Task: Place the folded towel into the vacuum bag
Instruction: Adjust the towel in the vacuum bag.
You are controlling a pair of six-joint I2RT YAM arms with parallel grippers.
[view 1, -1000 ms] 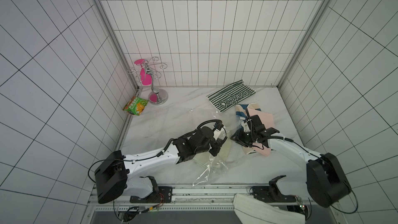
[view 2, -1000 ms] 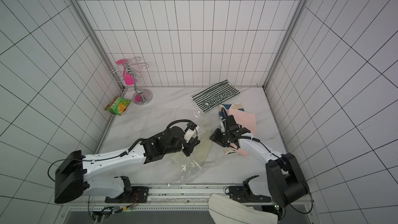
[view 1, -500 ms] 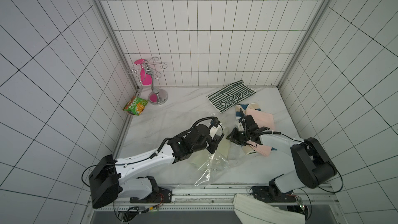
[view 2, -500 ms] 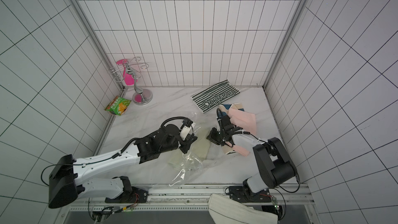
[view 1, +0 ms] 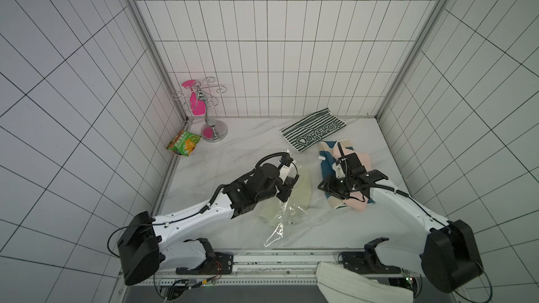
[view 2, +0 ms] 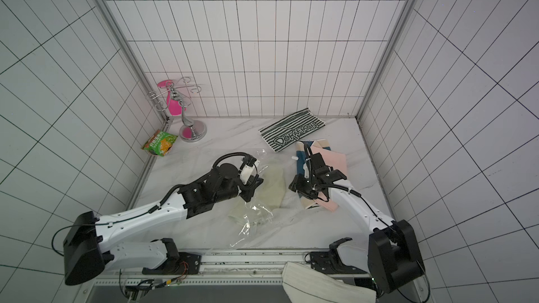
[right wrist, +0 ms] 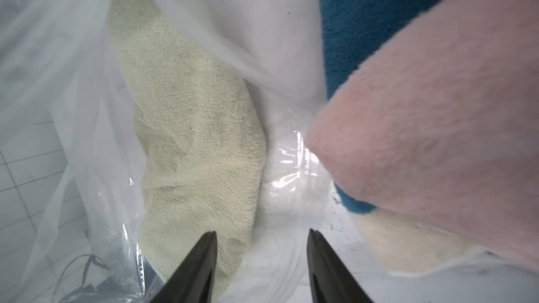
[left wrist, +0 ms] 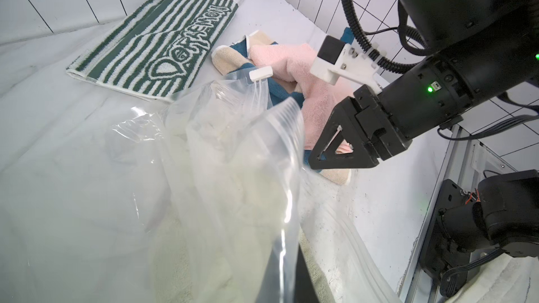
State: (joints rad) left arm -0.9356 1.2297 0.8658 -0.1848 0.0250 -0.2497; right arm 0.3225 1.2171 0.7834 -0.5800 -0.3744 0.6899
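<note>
The vacuum bag lies crumpled mid-table, clear plastic with a white zip slider. A cream folded towel lies inside it, seen through the film. My left gripper is shut on the bag's upper film and holds it up; in the left wrist view the film hides its jaws. My right gripper stands open at the bag's mouth, nothing between its fingers, one fingertip over the cream towel's edge.
A pink towel lies on a blue and beige one right of the bag, under the right arm. A striped green towel, a snack packet and a chrome stand sit at the back. A white cloth hangs off the front rail.
The right gripper's jaws narrowed and have opened again, and it has drawn back a little from the bag's mouth. The left gripper still holds the film up.
</note>
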